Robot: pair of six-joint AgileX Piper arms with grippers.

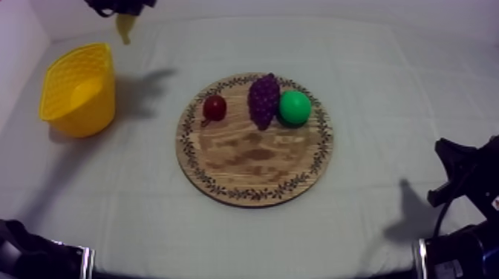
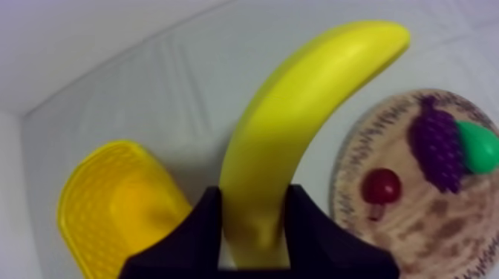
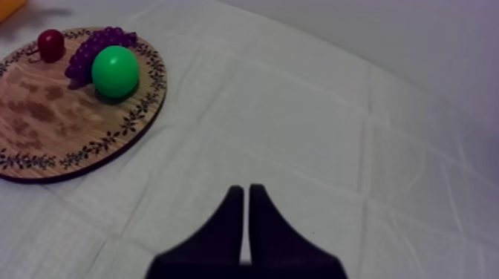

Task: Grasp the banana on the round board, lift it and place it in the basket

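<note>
The yellow basket (image 1: 83,111) stands on the worktop (image 1: 386,81) at the far left, with nothing visible inside it. It is close to the left end effector (image 2: 254,196), below it and off to its side.

That end effector is clamped on the banana (image 2: 297,111). Its two black fingers (image 2: 199,226) press against one end of the fruit from either side. The rest of the curved fruit reaches out beyond the fingertips, over bare cloth between the basket and the round wooden board (image 1: 252,159). From above, the banana hangs in the air under the left arm, past the basket's far corner. It is off the board and not inside the basket.

The board lies on the other side of the left end effector from the basket, and farther out. On it sit a small red fruit (image 1: 214,107), then a bunch of grapes (image 1: 263,100) touching a round green fruit (image 1: 295,107). All three sit on the board's far half, and its near half is bare wood.

The right end effector (image 3: 246,199) has its fingers together in a narrow wedge, holding nothing. It is low over plain cloth at the right side of the worktop, with the board well apart from it, ahead and off to its left.
</note>
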